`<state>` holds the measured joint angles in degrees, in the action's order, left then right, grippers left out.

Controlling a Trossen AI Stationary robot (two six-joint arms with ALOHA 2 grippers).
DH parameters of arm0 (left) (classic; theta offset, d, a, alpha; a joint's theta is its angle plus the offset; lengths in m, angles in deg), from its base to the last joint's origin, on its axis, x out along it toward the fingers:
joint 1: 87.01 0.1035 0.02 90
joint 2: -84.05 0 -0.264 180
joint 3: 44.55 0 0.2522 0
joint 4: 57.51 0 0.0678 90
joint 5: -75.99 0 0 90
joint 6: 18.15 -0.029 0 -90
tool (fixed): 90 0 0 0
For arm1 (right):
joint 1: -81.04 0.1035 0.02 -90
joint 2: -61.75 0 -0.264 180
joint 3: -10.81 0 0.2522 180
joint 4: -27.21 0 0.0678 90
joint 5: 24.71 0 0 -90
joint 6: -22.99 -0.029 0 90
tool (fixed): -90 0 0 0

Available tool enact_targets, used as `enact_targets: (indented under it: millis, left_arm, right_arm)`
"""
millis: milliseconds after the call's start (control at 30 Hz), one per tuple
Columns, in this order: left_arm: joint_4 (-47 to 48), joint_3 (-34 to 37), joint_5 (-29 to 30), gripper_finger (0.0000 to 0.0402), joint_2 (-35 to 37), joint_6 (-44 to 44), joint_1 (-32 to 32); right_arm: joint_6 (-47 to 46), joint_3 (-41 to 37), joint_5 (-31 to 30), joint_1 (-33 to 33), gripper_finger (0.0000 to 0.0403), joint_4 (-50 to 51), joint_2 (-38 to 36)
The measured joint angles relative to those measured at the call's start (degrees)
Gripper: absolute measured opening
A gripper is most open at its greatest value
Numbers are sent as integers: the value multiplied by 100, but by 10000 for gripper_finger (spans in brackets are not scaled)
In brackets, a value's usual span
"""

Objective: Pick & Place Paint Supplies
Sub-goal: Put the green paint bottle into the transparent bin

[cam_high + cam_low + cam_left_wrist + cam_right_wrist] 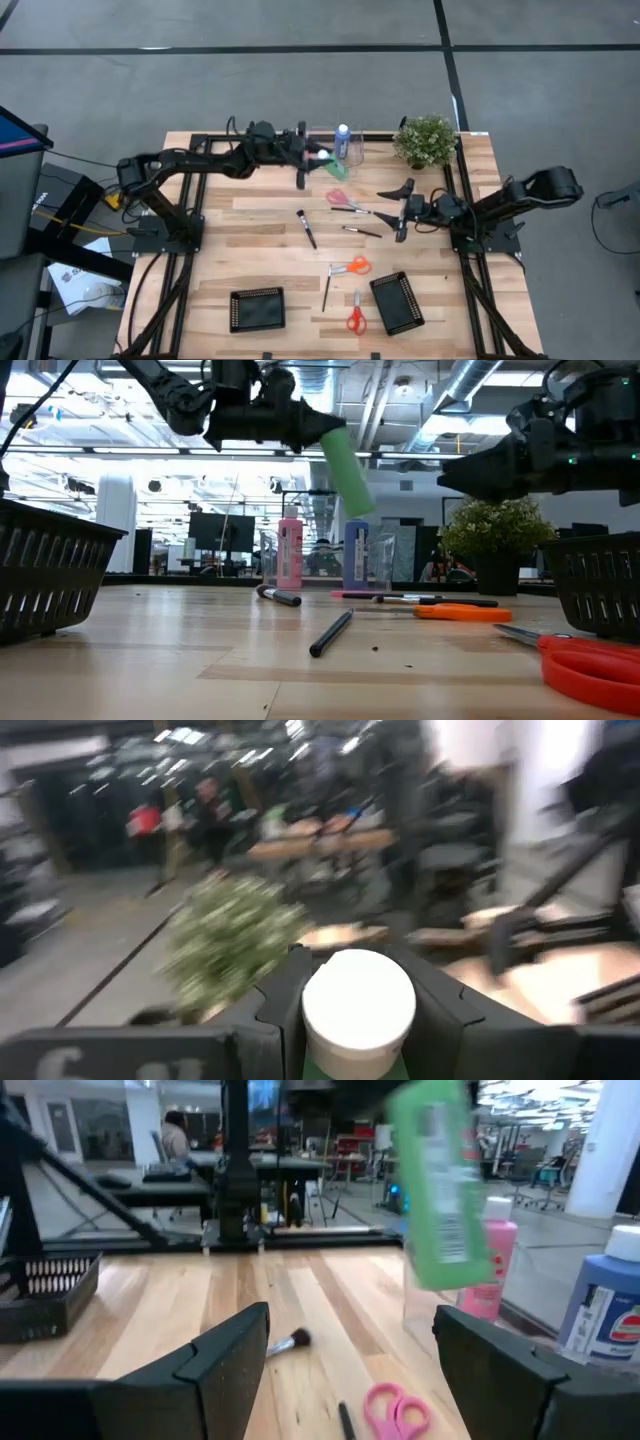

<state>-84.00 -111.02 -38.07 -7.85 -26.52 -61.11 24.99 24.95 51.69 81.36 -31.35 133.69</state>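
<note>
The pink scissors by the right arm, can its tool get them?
Probably yes. The right tool hangs open and empty next to the pink scissors, and only a paintbrush lies partly between them.

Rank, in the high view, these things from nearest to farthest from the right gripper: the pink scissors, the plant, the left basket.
Measured from the right gripper, with open fingers:
1. Pink scissors, just beside it, toward the table's middle.
2. Plant, at the far edge, on the right arm's side.
3. Left basket, at the near edge, across on the left arm's side.
</note>
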Motion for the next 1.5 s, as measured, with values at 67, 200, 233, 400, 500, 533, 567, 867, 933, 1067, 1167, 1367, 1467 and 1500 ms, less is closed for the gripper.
enact_targets:
  millis: [67, 200, 233, 400, 500, 533, 567, 867, 933, 1067, 1167, 1367, 1467, 1500]
  left_arm:
    - [289, -109, 186, 106, 0, -180, 123]
    - [692, -257, 446, 106, 0, -353, 370]
    - [753, -261, 469, 106, 0, -358, 428]
    - [974, -261, 660, 106, 0, -360, 572]
    - [980, -269, 810, 106, -135, -455, 567]
    - [990, -268, 824, 106, -199, -453, 564]
    - [989, -278, 856, 106, -274, -453, 563]
    - [1347, -643, 1074, 106, -837, -452, 563]
    - [1505, -720, 1098, 106, -993, -447, 563]
    - [1601, -814, 1124, 106, -1169, -267, 615]
    - [1634, -818, 1124, 106, -1211, -210, 664]
    - [1772, -832, 1159, 106, -1209, -214, 666]
    - [1819, -832, 1161, 106, -1207, -213, 668]
    - [1846, -834, 1161, 106, -1202, -210, 668]
  right_arm:
    - [0, 0, 4, 9, 270, 185, -113]
    - [0, -2, 2, -7, 270, 318, -263]
    - [-1, -2, 2, -7, 270, 304, -285]
    - [0, -4, 2, -7, 270, 311, -311]
    - [-1, -7, 2, -7, 270, 311, -311]
    - [-1, -7, 2, -7, 270, 310, -311]
    - [-2, -7, 2, -7, 270, 311, -311]
    - [-4, 19, 2, -7, 270, 344, -309]
    - [-5, 20, 2, -7, 270, 341, -310]
    - [-48, 26, 2, -7, 270, 341, -309]
    - [-48, 28, 2, -7, 270, 342, -309]
    - [-48, 31, 2, -7, 270, 338, -309]
    - [-48, 31, 1, -7, 270, 338, -309]
    - [-48, 31, 2, -7, 270, 338, -309]
